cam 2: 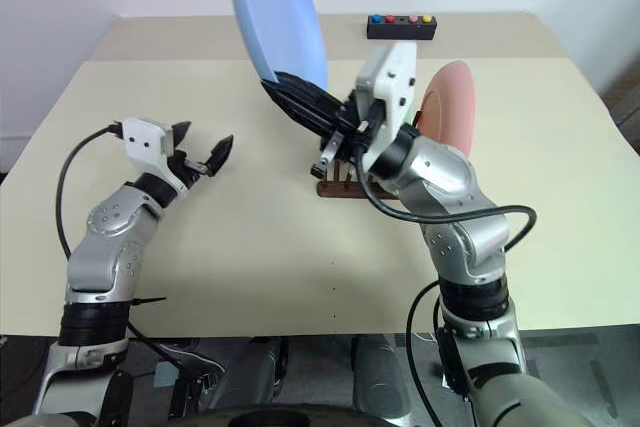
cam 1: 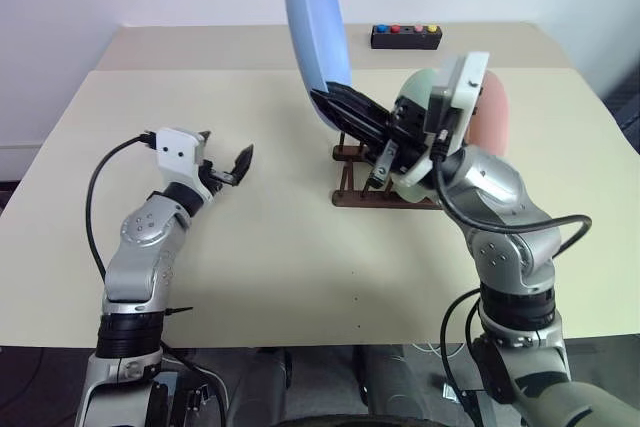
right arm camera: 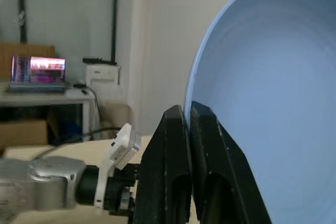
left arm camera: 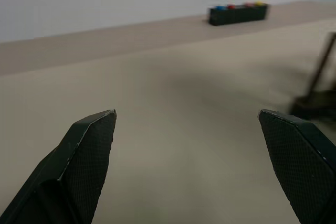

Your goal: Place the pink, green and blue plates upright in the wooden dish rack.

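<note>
Right claw (cam 2: 285, 82) is clamped on the lower rim of the blue plate (cam 1: 315, 17), holding it raised on edge above the worktop (cam 1: 280, 247), over the left end of the wooden dish rack (cam 1: 355, 197). The plate's top is cut off by the frame in both eye views. The rack is largely hidden behind the right arm; only its near rail and a few pegs show. The pink plate (cam 2: 450, 107) stands upright in the rack, partly covered by the wrist. The green plate (cam 1: 415, 97) is mostly hidden behind the wrist camera housing; its seating cannot be confirmed. Left claw (cam 1: 222, 160) is spread wide and empty, above bare worktop, well apart from the rack. A black button box (cam 1: 406, 37) sits at the far edge
</note>
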Controlling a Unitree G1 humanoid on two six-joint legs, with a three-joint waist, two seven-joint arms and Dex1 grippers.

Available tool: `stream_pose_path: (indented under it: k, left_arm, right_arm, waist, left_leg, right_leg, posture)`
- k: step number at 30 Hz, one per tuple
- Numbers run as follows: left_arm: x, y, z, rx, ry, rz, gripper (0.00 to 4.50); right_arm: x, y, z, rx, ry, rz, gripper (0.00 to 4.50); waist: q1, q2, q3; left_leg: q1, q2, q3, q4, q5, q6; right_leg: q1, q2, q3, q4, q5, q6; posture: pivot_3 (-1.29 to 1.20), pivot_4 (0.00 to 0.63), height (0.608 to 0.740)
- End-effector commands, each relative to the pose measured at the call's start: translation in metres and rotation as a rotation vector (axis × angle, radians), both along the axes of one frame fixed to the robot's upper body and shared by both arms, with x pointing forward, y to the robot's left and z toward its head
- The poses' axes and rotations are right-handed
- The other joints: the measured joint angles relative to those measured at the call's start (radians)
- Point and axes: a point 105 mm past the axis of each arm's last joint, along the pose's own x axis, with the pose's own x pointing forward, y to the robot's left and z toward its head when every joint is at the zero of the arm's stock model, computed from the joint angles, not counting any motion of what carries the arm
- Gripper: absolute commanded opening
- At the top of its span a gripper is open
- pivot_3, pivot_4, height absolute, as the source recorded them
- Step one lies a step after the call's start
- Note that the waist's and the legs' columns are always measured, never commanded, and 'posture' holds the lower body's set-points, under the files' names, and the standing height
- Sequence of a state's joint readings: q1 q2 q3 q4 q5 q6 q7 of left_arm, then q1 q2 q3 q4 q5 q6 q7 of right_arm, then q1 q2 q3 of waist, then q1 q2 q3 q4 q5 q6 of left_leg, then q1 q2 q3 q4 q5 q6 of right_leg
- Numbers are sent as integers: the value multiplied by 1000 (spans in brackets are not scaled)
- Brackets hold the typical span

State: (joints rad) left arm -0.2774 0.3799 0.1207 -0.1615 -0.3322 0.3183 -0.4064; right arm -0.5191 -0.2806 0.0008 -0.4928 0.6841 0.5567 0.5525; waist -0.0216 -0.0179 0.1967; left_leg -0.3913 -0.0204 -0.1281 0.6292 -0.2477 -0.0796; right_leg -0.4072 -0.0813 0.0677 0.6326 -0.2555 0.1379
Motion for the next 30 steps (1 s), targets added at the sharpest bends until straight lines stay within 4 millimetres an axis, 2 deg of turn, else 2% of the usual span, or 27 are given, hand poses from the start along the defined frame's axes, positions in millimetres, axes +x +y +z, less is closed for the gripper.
stream_pose_path:
  k: [1, 7, 14, 30]
  left_arm:
    - [-14, -22, 3, 3, -11, -138, 4436]
    - [-36, -46, -8, -5, 56, -328, 4436]
    - [-54, -54, -17, 27, 105, -425, 4436]
    - [-58, -57, -21, 40, 117, -439, 4436]
  right_arm:
    - [-11, -6, 11, 55, 0, 13, 0]
    - [-7, -13, 4, 94, 98, 20, 0]
    - [-1, -17, -2, 123, 166, 7, 0]
    - [9, -29, -14, 171, 267, -40, 0]
  waist:
    - [1, 0, 0]
    - [1, 0, 0]
    - [1, 1, 0]
    - [2, 1, 0]
  left_leg:
    - [0, 0, 0, 0, 0, 0]
    - [0, 0, 0, 0, 0, 0]
    - [0, 0, 0, 0, 0, 0]
    - [0, 0, 0, 0, 0, 0]
  right_leg:
    - [0, 0, 0, 0, 0, 0]
    - [0, 0, 0, 0, 0, 0]
    - [0, 0, 0, 0, 0, 0]
    - [0, 0, 0, 0, 0, 0]
  posture:
    - [0, 150, 740]
    - [0, 150, 740]
    - [0, 150, 740]
    - [0, 150, 740]
